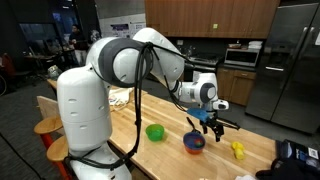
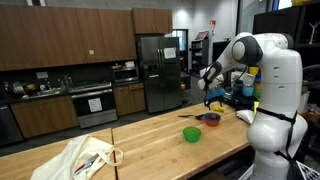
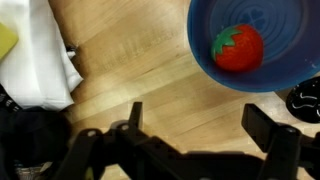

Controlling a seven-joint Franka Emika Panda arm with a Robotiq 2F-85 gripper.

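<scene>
My gripper hangs open over the wooden table, nothing between its fingers. Just past the fingertips in the wrist view stands a blue bowl with a red toy strawberry lying in it. In both exterior views the gripper hovers beside the blue bowl. A green bowl stands a little way from it on the table.
A white cloth bag lies on the table, with a yellow corner at the wrist view's edge. A yellow object rests near the table's end. Kitchen cabinets, an oven and a steel fridge stand behind.
</scene>
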